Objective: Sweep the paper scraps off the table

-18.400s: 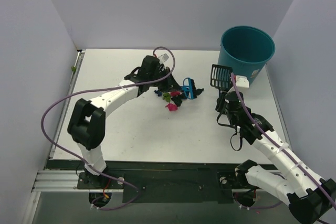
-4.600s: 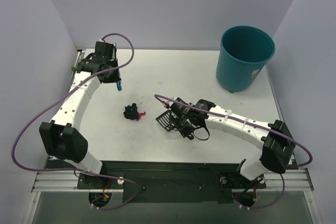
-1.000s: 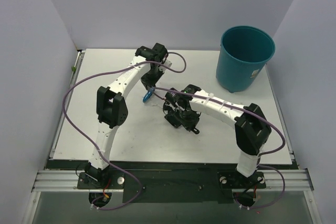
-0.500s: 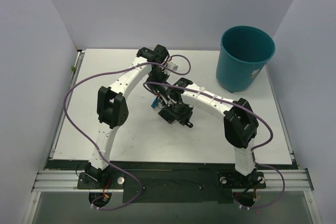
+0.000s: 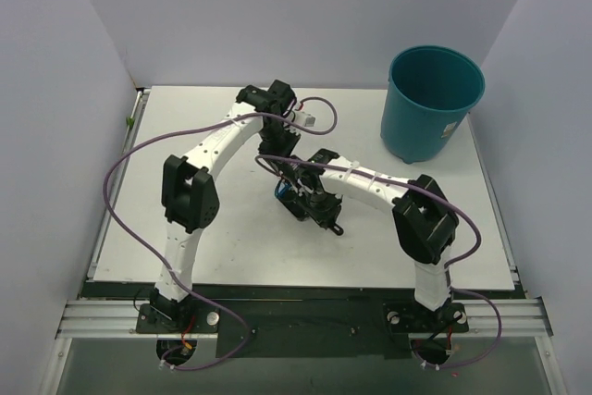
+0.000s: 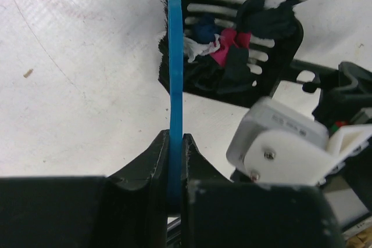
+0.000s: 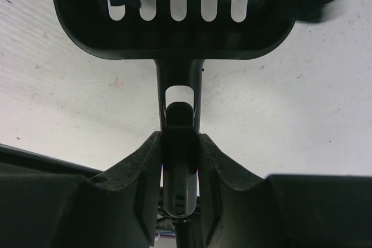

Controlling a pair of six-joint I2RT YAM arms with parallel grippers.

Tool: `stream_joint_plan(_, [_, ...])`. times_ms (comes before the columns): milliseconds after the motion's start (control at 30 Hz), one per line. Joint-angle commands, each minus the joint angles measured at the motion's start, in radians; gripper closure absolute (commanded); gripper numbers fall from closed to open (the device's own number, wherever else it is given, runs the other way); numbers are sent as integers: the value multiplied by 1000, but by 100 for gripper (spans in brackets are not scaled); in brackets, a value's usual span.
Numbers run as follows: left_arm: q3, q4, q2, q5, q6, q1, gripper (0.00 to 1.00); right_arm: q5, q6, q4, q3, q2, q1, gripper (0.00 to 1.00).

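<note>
Our two white arms (image 5: 217, 141) meet midway on the flat white surface (image 5: 250, 238). A teal round bin (image 5: 435, 99) stands at its far right corner.

The scoop (image 7: 174, 42) is matt black plastic. On it lie crumpled paper scraps (image 6: 226, 50), dull and rough-edged. Beside the scoop, the brush (image 6: 175, 74) is smooth blue plastic. Under the scoop the white table (image 6: 75, 85) looks matt, finely grained and scuffed, with dark specks.
</note>
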Motion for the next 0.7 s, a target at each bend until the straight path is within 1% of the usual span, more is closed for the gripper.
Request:
stream_joint_plan(0, [-62,-26,-125,43,-30,-31,100,125,37,132,-116,-109,19,100])
stream_joint_plan(67, [-96,-14,-169,15,-44,-31,100,185,46,197,-179,-142,35,100])
stream_joint_plan(200, [-126,18,-246,-65,-95,-24,100,203,67,304,-275,-211,38,100])
stream_joint_plan(333, [-119,61,-323,-141,-159,-1,100,223,75,348,-326,-276,38,100])
stream_joint_plan(467, [-163,137,-401,-157,-202,37,100,219,81,375,-358,-345,36,100])
stream_joint_plan(567, [-264,208,-485,-149,-243,76,100,183,89,369,-351,-380,36,100])
stream_joint_plan(667, [-347,260,-544,-152,-279,134,100,159,106,325,-293,-403,24,100])
